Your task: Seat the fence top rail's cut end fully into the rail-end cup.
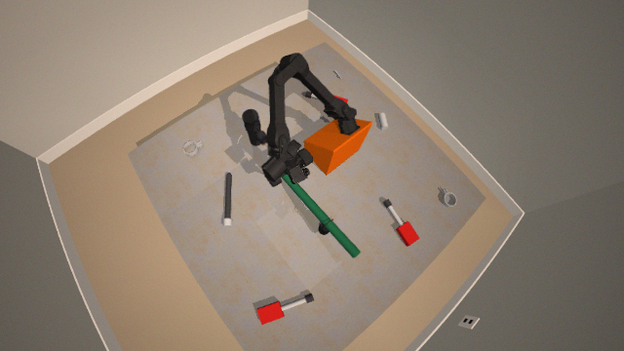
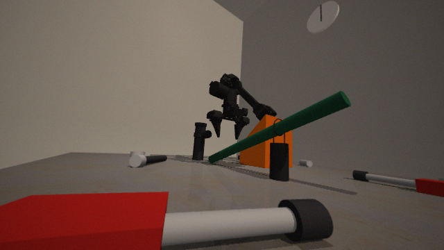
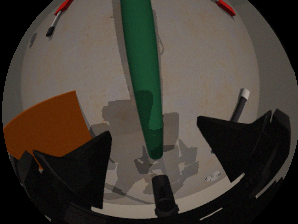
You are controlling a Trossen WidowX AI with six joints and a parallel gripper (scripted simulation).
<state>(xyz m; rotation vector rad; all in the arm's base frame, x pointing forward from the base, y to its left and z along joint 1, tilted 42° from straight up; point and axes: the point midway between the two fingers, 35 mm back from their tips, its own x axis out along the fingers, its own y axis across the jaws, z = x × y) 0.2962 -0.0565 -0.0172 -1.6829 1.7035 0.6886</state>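
The green rail (image 1: 322,216) (image 2: 277,128) (image 3: 141,56) runs tilted through the wire loop of the short black loop-cap post (image 1: 324,228) (image 2: 279,161). Its low end lies on the table and its far end sticks up in the air. The black big post (image 1: 253,128) (image 2: 199,142) stands to the left of the low end, with its cup (image 2: 207,133) on the side facing the rail; the rail end is outside the cup. My gripper (image 1: 292,175) (image 2: 227,133) (image 3: 154,128) is open and empty. It hangs above the rail's low end, one finger on each side, not touching it.
An orange box (image 1: 336,143) (image 2: 258,149) (image 3: 47,125) stands right beside the arm. Red-handled tools (image 1: 270,309) (image 1: 405,229) (image 2: 83,219) (image 2: 427,185), a black rod with a white tip (image 1: 227,197) (image 2: 147,160), grey rings (image 1: 191,147) (image 1: 448,197) and a small white cylinder (image 1: 381,120) lie about.
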